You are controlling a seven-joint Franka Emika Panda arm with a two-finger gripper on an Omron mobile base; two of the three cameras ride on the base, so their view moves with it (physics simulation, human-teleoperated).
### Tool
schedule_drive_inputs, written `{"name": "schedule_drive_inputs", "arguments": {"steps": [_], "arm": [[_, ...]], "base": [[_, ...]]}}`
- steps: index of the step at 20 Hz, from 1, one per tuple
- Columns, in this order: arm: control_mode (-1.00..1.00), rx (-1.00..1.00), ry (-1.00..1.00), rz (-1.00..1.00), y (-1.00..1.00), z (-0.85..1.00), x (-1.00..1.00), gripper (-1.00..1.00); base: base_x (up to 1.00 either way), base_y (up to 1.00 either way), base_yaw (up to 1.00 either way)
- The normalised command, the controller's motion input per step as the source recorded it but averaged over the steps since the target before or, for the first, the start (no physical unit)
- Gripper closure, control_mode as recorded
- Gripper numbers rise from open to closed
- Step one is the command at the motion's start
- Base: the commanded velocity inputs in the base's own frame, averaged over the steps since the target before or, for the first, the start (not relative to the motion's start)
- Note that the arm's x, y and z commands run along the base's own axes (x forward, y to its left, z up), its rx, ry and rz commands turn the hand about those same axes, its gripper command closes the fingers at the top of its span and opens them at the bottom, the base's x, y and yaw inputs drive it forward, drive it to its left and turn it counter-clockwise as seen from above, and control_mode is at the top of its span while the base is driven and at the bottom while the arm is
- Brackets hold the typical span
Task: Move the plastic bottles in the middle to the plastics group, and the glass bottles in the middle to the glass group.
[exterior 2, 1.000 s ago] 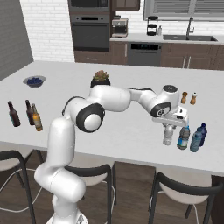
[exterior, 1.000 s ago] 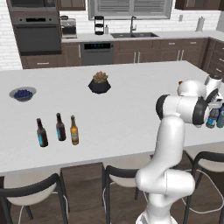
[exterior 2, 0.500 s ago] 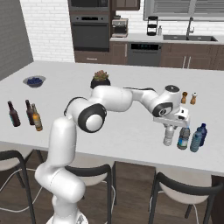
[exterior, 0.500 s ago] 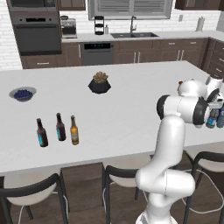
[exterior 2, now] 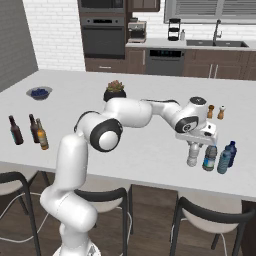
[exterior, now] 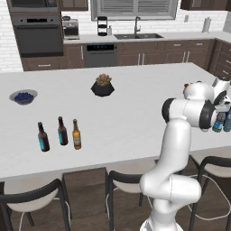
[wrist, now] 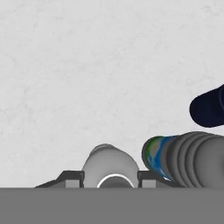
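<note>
Kitchen setting: the white table [exterior 2: 150,150] carries all items. We see the end effector [exterior 2: 194,148] narrowed around the pale water bottle [exterior 2: 192,156], which stands on the table just beside the plastics group [exterior 2: 218,157]. We judge the main risk on release: opening or lifting off-axis could tip this bottle into the blue-label bottle [wrist: 162,154] beside it. The amber bottle [exterior 2: 42,136] stands with the glass group [exterior 2: 24,129].

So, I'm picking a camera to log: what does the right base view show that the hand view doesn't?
Right base view: three brown bottles at far left, a potted plant, a bowl. Hand view: the pale bottle seen cap-on, the claw flanking it. Both: that bottle in the claw, with a blue-label bottle and a dark blue bottle beside it.
</note>
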Motion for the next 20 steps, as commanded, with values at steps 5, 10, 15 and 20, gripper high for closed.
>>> {"name": "schedule_drive_inputs", "arguments": {"steps": [5, 10, 15, 20], "arm": [[-1.00, 0.00, 0.00, 0.00, 0.00, 0.00, 0.00, -1.00], [-1.00, 0.00, 0.00, 0.00, 0.00, 0.00, 0.00, -1.00], [-1.00, 0.00, -0.03, 0.00, 0.01, 0.00, 0.00, -1.00], [-1.00, -0.01, -0.06, 0.00, 0.22, 0.10, -0.07, -1.00]], "base": [[0.00, 0.00, 0.00], [0.00, 0.00, 0.00], [0.00, 0.00, 0.00], [0.00, 0.00, 0.00]]}}
